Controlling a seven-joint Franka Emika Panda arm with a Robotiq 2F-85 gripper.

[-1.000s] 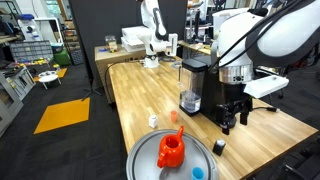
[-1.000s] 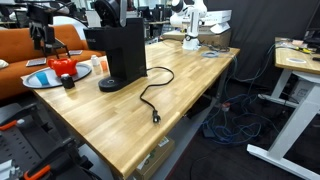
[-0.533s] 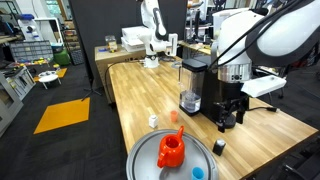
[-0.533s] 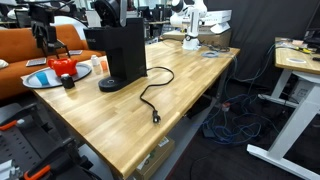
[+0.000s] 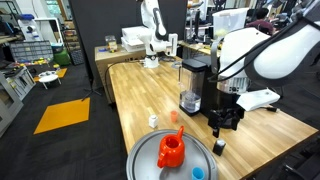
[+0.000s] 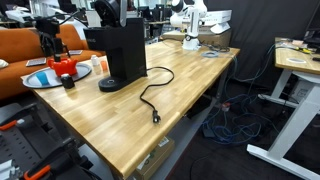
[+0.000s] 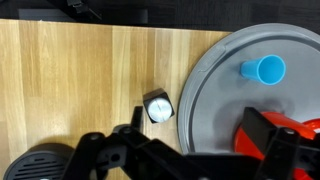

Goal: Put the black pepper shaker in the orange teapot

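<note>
Wrist view: the gripper is seen wide open and empty near the black pepper shaker, so the reach is judged underway and centring, then descent, is needed.

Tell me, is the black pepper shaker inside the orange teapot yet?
Out. The black pepper shaker stands on the wooden table beside the gray tray; the orange teapot sits on it.

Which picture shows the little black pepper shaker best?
The wrist view. The black pepper shaker sits mid-frame, seen from above with its pale top clear, just beside the grey tray. In both exterior views the shaker is a smaller but distinct dark cylinder by the tray.
</note>
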